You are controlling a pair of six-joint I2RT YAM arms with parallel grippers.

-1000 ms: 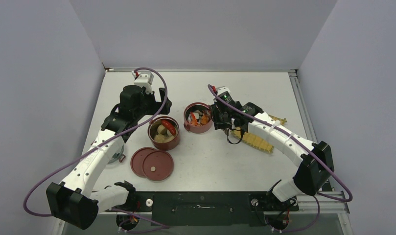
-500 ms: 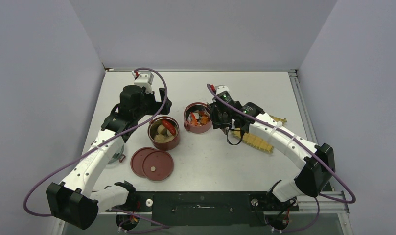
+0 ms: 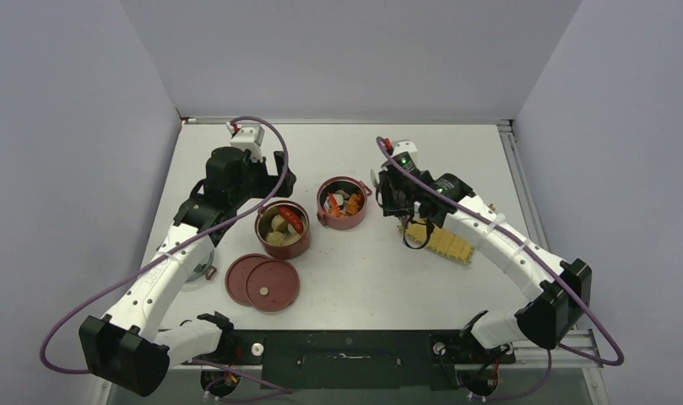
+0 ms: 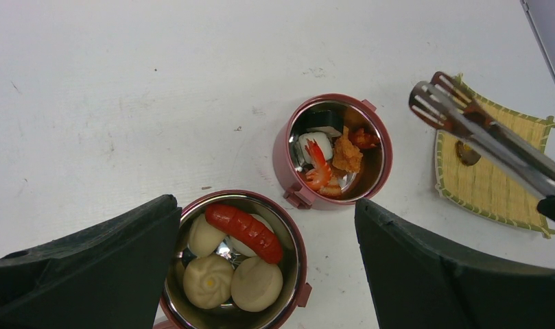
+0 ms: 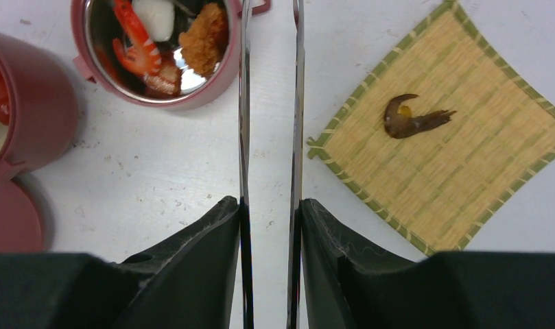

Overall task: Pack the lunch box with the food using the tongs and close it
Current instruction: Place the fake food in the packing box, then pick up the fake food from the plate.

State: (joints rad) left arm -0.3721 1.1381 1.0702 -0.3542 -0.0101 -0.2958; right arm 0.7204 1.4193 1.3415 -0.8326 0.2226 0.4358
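Near the tabletop's (image 3: 490,160) middle, the right end effector (image 5: 269,209) is pinching the empty tongs (image 5: 245,103) partway shut, risking flicking the small morsel (image 5: 405,118) off the mat (image 5: 480,178).

The left arm (image 3: 165,274) and right arm (image 3: 498,240) are showing white links between black joints. Purple cables (image 3: 67,325) are looping off both. A green light (image 3: 403,160) is glowing above the right gripper (image 5: 269,209). The left gripper (image 4: 264,205) is showing matte black fingers (image 4: 89,267).
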